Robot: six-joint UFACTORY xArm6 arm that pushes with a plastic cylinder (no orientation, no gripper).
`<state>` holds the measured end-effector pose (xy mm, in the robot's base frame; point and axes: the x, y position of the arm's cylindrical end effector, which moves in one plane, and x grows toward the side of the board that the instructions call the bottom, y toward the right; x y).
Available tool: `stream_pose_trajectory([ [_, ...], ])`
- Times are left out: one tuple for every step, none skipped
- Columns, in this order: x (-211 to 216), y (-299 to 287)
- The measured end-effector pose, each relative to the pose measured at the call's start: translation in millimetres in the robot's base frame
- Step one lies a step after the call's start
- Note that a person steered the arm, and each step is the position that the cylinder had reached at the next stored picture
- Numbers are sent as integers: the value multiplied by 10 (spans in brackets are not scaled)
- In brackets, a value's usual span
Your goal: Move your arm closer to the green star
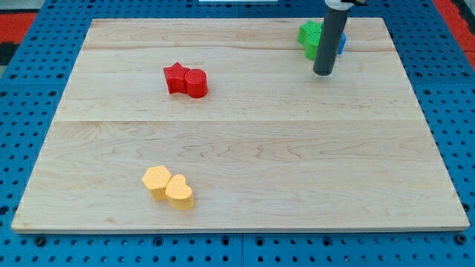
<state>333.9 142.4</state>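
Note:
The green star [309, 37] lies near the view's top right on the wooden board [237, 148], partly hidden behind my rod. A blue block [341, 43] peeks out on the rod's right side, its shape hidden. My tip [323, 73] rests on the board just below and slightly right of the green star, a short gap away from it, with a green round block between them.
A red star [176, 76] and a red cylinder [197, 82] sit touching at the view's upper left of centre. A yellow hexagon [156, 180] and a yellow heart [180, 192] sit touching near the bottom left. Blue pegboard [44, 245] surrounds the board.

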Motion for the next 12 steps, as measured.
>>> stream_pose_trajectory([
  [0, -49],
  [0, -49],
  [-313, -505],
  [-646, -789],
  [-771, -797],
  [-777, -797],
  [-802, -797],
  [-849, -797],
  [-1017, -810],
  [-1276, -842],
  [-1328, -597],
  [-1346, -285],
])
